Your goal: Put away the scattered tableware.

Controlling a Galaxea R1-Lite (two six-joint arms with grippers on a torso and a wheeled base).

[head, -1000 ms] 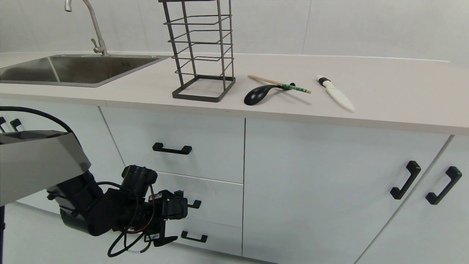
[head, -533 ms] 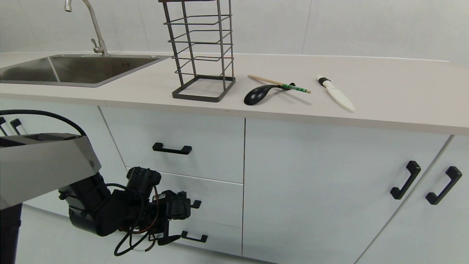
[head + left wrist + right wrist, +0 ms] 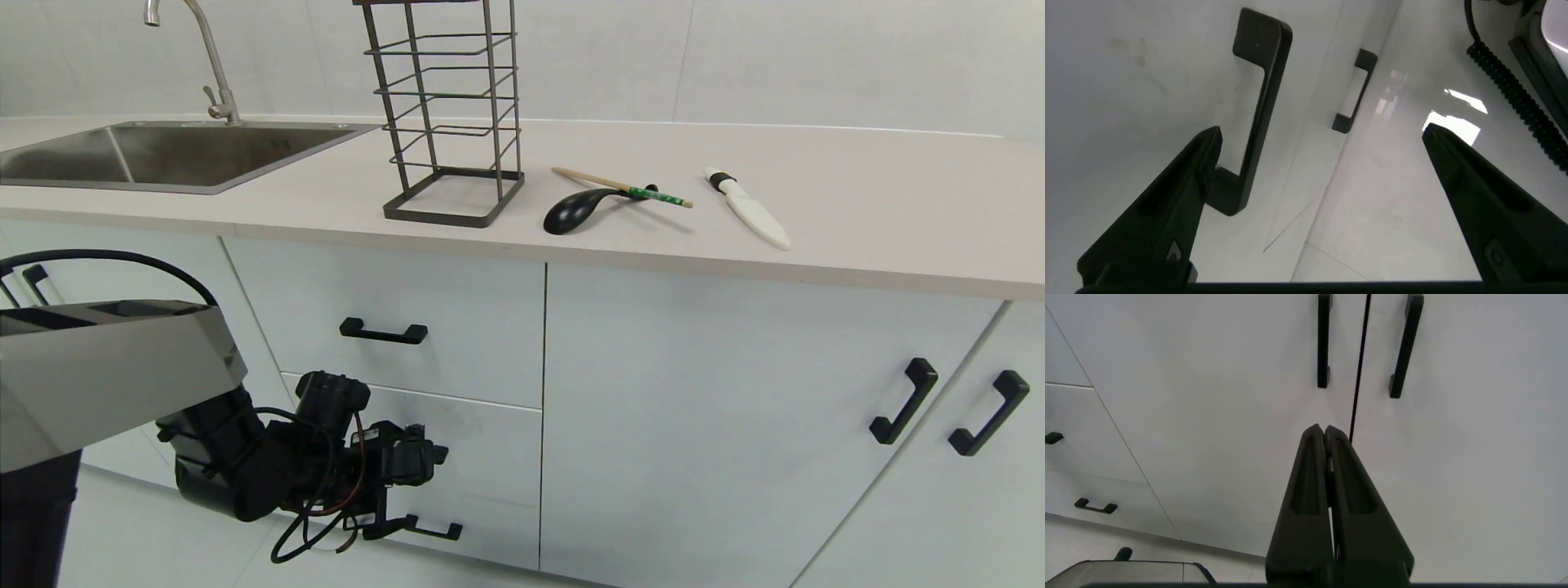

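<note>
On the countertop (image 3: 857, 204) lie a black spoon (image 3: 574, 209), a wooden chopstick (image 3: 620, 187) with a green end resting across the spoon's handle, and a white knife (image 3: 749, 209) to their right. My left gripper (image 3: 406, 490) hangs low in front of the drawers, well below the counter. It is open (image 3: 1321, 135) with nothing between its fingers, and one fingertip (image 3: 1208, 143) sits close beside a black drawer handle (image 3: 1251, 106). My right gripper (image 3: 1327, 437) is shut and empty, facing the white cabinet doors.
A tall black wire rack (image 3: 451, 114) stands on the counter left of the spoon. A steel sink (image 3: 163, 151) with a faucet (image 3: 214, 61) is at the far left. Black handles mark the top drawer (image 3: 383, 331), the bottom drawer (image 3: 434, 530) and the right cabinet doors (image 3: 904, 400).
My left arm has moved to the right and closer to the drawer fronts, so the gripper now partly covers the middle drawer's handle. The tableware on the counter has stayed put.
</note>
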